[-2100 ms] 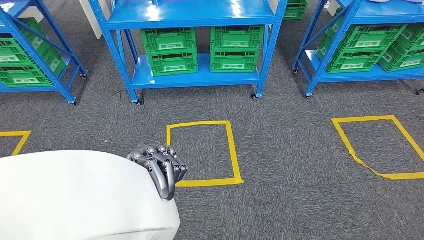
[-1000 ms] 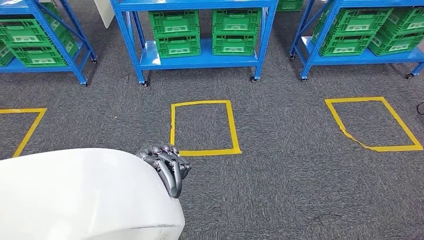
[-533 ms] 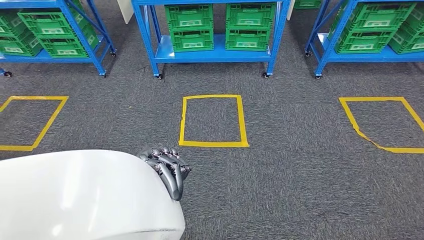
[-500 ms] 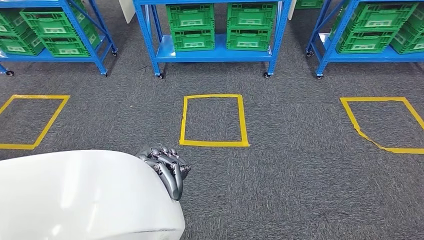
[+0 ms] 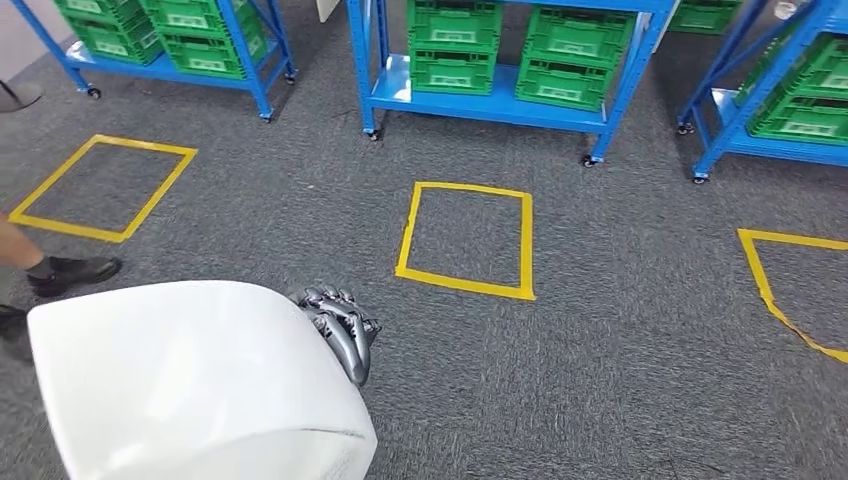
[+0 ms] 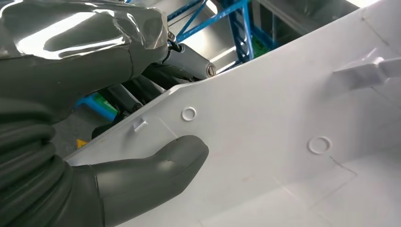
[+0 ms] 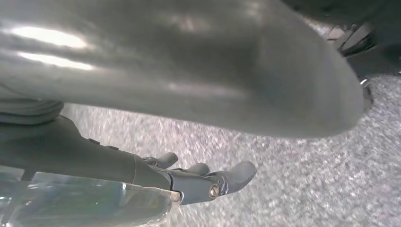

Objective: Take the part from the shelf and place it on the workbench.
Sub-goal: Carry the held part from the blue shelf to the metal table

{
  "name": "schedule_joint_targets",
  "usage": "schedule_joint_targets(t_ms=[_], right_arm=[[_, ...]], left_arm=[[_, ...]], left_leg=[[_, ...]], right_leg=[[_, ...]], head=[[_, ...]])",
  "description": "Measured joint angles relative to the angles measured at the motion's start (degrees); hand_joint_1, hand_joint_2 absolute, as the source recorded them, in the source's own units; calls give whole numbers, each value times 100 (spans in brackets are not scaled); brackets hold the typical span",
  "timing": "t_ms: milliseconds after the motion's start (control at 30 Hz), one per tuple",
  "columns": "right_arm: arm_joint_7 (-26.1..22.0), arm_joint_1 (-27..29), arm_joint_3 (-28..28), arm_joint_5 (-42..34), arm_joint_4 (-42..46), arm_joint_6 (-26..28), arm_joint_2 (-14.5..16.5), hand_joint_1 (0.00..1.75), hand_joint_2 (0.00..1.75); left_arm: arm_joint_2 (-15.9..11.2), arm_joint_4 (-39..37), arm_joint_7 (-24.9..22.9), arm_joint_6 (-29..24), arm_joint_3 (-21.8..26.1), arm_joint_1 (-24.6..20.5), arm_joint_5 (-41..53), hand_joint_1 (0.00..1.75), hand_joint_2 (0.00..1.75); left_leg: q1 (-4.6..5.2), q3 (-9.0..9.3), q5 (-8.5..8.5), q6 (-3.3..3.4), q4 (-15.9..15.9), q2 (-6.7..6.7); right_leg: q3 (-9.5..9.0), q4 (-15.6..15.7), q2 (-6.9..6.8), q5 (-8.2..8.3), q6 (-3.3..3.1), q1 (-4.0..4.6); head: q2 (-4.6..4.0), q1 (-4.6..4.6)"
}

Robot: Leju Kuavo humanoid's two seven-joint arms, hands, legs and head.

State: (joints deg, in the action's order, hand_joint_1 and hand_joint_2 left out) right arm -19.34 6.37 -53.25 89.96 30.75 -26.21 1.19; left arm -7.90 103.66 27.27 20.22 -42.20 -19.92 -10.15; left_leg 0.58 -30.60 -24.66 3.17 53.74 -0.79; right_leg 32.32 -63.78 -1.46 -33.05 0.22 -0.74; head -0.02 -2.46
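A large white curved shell part (image 5: 190,380) fills the lower left of the head view, carried above the grey carpet. My left hand (image 5: 340,335) grips its right edge, dark fingers curled over the outside. In the left wrist view the thumb (image 6: 142,179) presses on the part's (image 6: 283,142) inner face and the fingers hook over the rim. In the right wrist view my right hand (image 7: 198,182) stretches its fingers out over the carpet, apart from the thumb close to the camera, holding nothing.
Blue wheeled shelves (image 5: 500,105) with green crates (image 5: 455,45) stand ahead, with more to the left and right. Yellow tape squares (image 5: 465,240) mark the carpet, one at left (image 5: 100,185), one in the centre and one at right (image 5: 790,290). A person's shoe (image 5: 75,272) is at the left edge.
The camera has turned: shelves and tape squares have shifted right and tilted, and a person's foot has come in at the left. My left hand keeps its grip on the white part.
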Motion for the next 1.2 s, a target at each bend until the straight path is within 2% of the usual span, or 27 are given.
schedule_joint_targets(t_ms=[67,100,133,200,233,267,300,367,400,433,500,567,600,633,667,733,800,867,900,967,1000,1033,1067,1100,1133,1167,1200], right_arm=[[17,6,126,-2,-184,84,-101,0,0],[25,10,175,-2,-264,110,-141,0,0],[26,11,220,-2,-329,128,-170,0,0],[29,-3,295,-2,-438,151,-215,0,0],[31,-13,323,-2,-488,161,-230,0,0],[33,-27,344,-2,-532,168,-244,0,0],[39,-42,364,-2,-570,171,-257,0,0],[46,-66,402,-2,-618,172,-272,0,0],[48,-74,422,-2,-635,173,-280,0,0],[45,-77,440,-2,-658,186,-285,0,0],[41,-81,480,-2,-730,241,-309,0,0],[39,-90,523,-13,-842,317,-341,0,0],[38,-105,536,-30,-908,355,-359,0,0],[38,-130,544,-54,-980,399,-381,0,0],[37,-165,549,-80,-1060,452,-401,0,0],[32,-246,553,-122,-1239,577,-441,0,0],[18,-315,554,-163,-1435,702,-494,0,0],[5,-374,554,-215,-1623,811,-557,0,0],[4,-407,554,-242,-1710,867,-584,0,0],[4,-448,552,-286,-1867,964,-634,0,0],[6,-455,550,-302,-1942,1007,-661,0,0],[8,-454,548,-316,-2009,1035,-688,0,0],[10,-453,546,-327,-2074,1052,-715,0,0],[10,-455,544,-337,-2131,1062,-735,0,0],[8,-463,542,-344,-2185,1066,-749,0,0],[3,-473,541,-350,-2237,1075,-760,0,0],[-4,-487,541,-352,-2281,1087,-767,0,0]], left_arm=[[3,-15,51,20,-6,14,-17,175,175],[3,-19,62,30,-8,21,-28,175,175],[3,-20,66,38,-8,21,-41,175,175],[4,-21,67,48,-8,22,-56,175,175],[7,-21,68,49,-7,20,-60,175,175],[9,-21,70,52,-7,19,-62,175,175],[11,-21,72,55,-7,20,-65,175,175],[7,-21,75,58,-5,24,-71,175,175],[2,-21,77,61,-3,24,-73,175,175],[-3,-21,82,77,-2,19,-79,175,175],[-8,-21,106,163,-7,1,-111,175,175],[-8,-24,126,281,-22,-8,-169,175,175],[-8,-25,129,327,-35,-8,-195,175,175],[-9,-27,131,373,-49,-9,-226,175,175],[-9,-28,136,427,-63,-13,-264,175,175],[-10,-28,150,568,-107,-48,-379,175,175],[-10,-33,153,726,-176,-99,-545,175,175],[-9,-43,136,862,-256,-131,-719,175,175],[-5,-48,126,918,-294,-143,-789,175,175],[22,-74,121,1003,-376,-210,-889,175,175],[42,-98,121,1034,-421,-241,-927,175,175],[60,-127,121,1058,-468,-269,-964,175,175],[74,-157,118,1070,-514,-281,-999,175,175],[83,-185,110,1072,-550,-284,-1028,175,175],[91,-208,96,1057,-578,-288,-1048,175,175],[102,-228,80,1029,-598,-293,-1058,175,175],[114,-243,66,1001,-608,-297,-1064,175,175]], left_leg=[[0,-40,13,0,25,150],[-2,-58,12,-5,49,232],[-10,-73,6,-16,82,313],[-29,-116,-29,-67,186,468],[-28,-153,-54,-105,258,533],[-24,-197,-73,-140,317,586],[-20,-238,-81,-172,355,628],[-33,-291,-74,-215,380,685],[-37,-314,-98,-241,420,632],[-44,-373,-176,-271,545,521],[-61,-658,-491,-337,1139,230],[-89,-1032,-784,-376,1878,113],[-96,-1121,-800,-377,2041,98],[-98,-1095,-711,-365,1976,86],[-93,-954,-541,-336,1693,56],[-40,-526,-220,-236,872,-171],[26,-324,-126,-161,450,-332],[46,-330,-111,-121,396,-225],[33,-305,-71,-99,341,-152],[-4,-250,19,-45,219,-8],[-16,-241,48,-34,189,61],[-14,-248,57,-21,185,135],[-9,-256,59,-20,189,218],[-5,-259,59,-21,196,303],[-5,-261,59,-23,209,392],[-8,-262,54,-31,229,481],[-13,-266,43,-49,260,566]], right_leg=[[393,-720,111,-216,18,-22],[477,-838,120,-205,63,-36],[439,-706,126,-92,127,-54],[128,23,229,260,250,-109],[-1,348,299,389,257,-127],[-81,539,351,459,228,-130],[-96,585,376,471,174,-116],[-91,573,292,496,80,-106],[-91,573,255,505,51,-113],[-91,576,211,512,24,-126],[-88,578,119,512,-10,-123],[-77,578,-5,506,-28,-102],[-75,578,-73,504,-31,-92],[-74,577,-138,501,-34,-80],[-77,578,-199,498,-36,-66],[-88,583,-310,491,-34,-29],[-93,593,-423,482,-14,-5],[-120,631,-545,480,29,0],[-131,633,-527,471,53,-2],[-27,383,-257,323,57,-11],[126,69,-75,176,37,-20],[319,-328,48,7,15,-24],[516,-714,102,-125,11,-25],[647,-952,120,-178,32,-27],[676,-974,129,-135,75,-33],[593,-760,147,1,134,-46],[410,-344,221,195,199,-72]], head=[[0,11],[0,11],[0,13],[0,14],[0,21],[0,26],[0,28],[0,33],[0,26],[0,10],[0,-32],[0,-49],[0,-50],[0,-51],[0,-51],[0,-46],[0,-42],[0,-45],[0,-39],[0,-21],[0,-1],[0,9],[0,22],[0,27],[0,27],[0,30],[0,30]])
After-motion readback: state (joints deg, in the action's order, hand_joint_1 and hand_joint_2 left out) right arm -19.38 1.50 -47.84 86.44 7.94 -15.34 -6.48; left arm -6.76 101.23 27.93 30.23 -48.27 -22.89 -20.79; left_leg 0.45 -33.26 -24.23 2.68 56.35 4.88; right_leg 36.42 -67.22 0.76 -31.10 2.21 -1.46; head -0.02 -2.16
